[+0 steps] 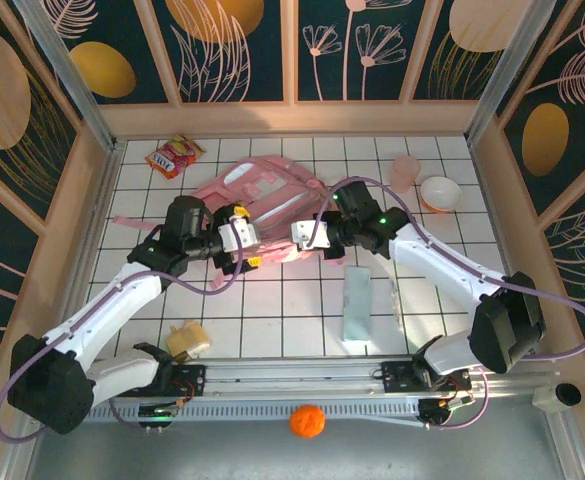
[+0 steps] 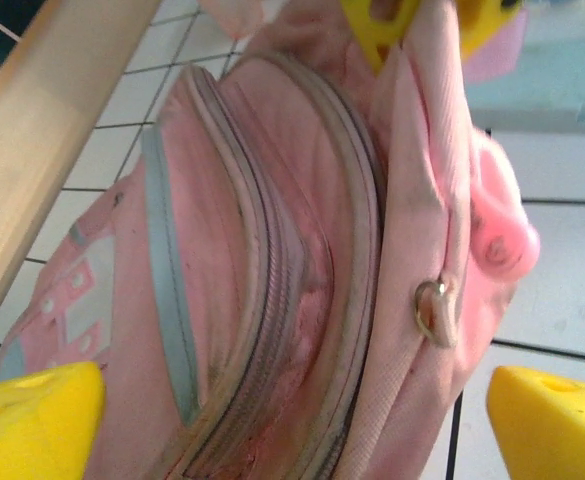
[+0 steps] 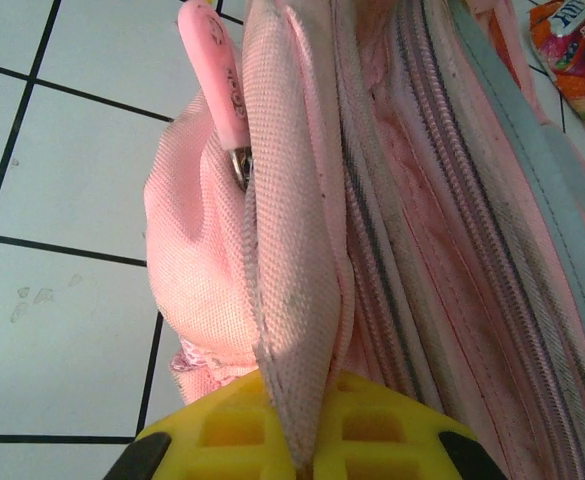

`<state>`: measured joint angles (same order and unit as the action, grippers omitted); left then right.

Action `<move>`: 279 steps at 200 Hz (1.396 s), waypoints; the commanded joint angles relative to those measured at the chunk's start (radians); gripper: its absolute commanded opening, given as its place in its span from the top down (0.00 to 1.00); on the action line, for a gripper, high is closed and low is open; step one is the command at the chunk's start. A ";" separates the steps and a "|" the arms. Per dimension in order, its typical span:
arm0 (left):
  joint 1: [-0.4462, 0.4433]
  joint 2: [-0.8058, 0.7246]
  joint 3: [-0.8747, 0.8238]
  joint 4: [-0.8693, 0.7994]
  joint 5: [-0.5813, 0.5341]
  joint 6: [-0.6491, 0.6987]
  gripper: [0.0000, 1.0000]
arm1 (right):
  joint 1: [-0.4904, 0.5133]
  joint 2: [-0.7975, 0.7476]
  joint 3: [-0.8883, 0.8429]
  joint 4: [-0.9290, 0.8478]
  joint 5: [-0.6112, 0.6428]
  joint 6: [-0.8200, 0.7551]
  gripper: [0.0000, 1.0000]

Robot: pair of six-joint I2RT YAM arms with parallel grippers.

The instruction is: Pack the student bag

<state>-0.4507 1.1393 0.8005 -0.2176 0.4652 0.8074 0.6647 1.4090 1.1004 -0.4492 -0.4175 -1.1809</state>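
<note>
The student bag (image 1: 267,190), a soft pale-pink backpack, lies at the middle back of the tiled table. My left gripper (image 1: 247,238) stands wide open at its near left side. In the left wrist view its yellow fingers (image 2: 32,420) sit far apart, with the bag's zipped front (image 2: 272,300) between them, and neither finger visibly presses on it. My right gripper (image 1: 294,236) is at the bag's near right edge. There its yellow fingers (image 3: 242,435) are shut on a fold of the bag's pink webbing (image 3: 292,250), beside a pink zip pull (image 3: 215,70).
A red snack packet (image 1: 175,155) lies back left. A pink cup (image 1: 404,172) and a bowl (image 1: 440,192) stand back right. A pale blue flat case (image 1: 357,303) lies front right and a yellowish item (image 1: 189,340) front left. An orange ball (image 1: 307,421) sits beyond the base rail.
</note>
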 commanded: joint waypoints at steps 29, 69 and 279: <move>0.005 0.061 -0.034 0.105 0.111 0.050 0.47 | 0.003 -0.044 0.087 0.007 -0.098 -0.024 1.00; 0.000 0.067 -0.074 0.215 0.201 -0.066 1.00 | -0.044 -0.039 0.062 0.063 -0.095 0.090 1.00; 0.000 0.105 -0.074 0.421 0.184 -0.848 1.00 | 0.376 -0.052 0.086 -0.080 0.688 2.240 0.58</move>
<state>-0.4511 1.2381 0.6853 0.1787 0.5957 0.0544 1.0313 1.3052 1.1294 -0.4614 0.1699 0.8871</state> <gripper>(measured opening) 0.056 0.424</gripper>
